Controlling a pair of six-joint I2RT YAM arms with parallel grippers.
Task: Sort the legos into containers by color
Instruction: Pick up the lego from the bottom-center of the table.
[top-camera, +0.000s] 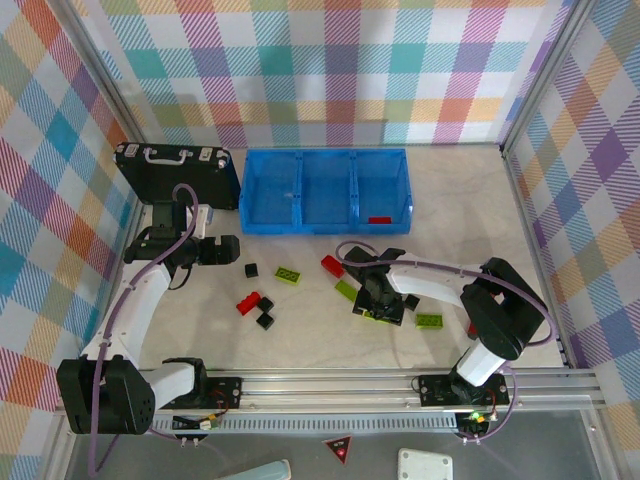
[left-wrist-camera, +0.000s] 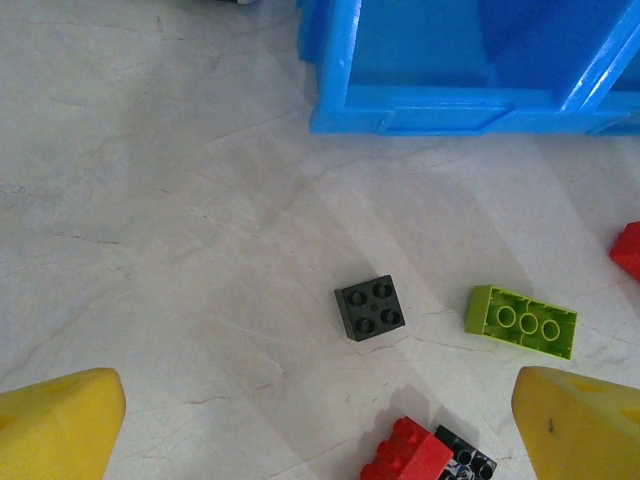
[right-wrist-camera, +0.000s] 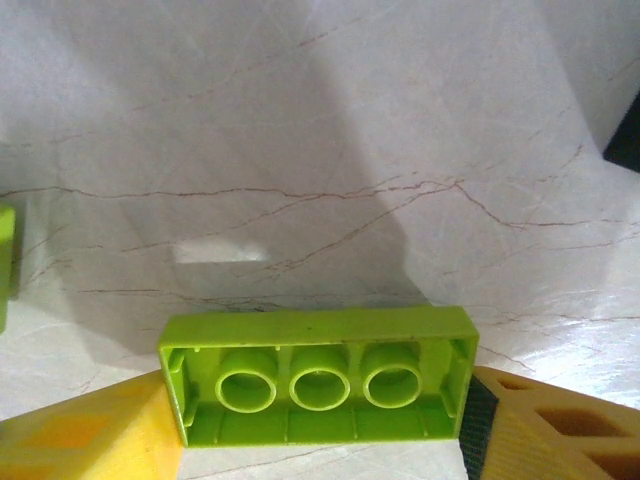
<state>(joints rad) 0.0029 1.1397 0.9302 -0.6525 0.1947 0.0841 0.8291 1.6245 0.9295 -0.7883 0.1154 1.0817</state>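
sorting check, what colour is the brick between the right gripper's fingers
Lime green brick, clearest in the right wrist view.

Red lego (left-wrist-camera: 628, 250) cut off, right edge.

No text, brand or number can be read anywhere. One small red triangle sign (top-camera: 340, 449) sits below the metal rail (top-camera: 380, 381) at the near edge of the bench; whatever is printed on it is too small to read.

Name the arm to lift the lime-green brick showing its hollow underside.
Right. The right gripper flanks both ends of that lime-green brick; the left gripper hangs open near a black brick.
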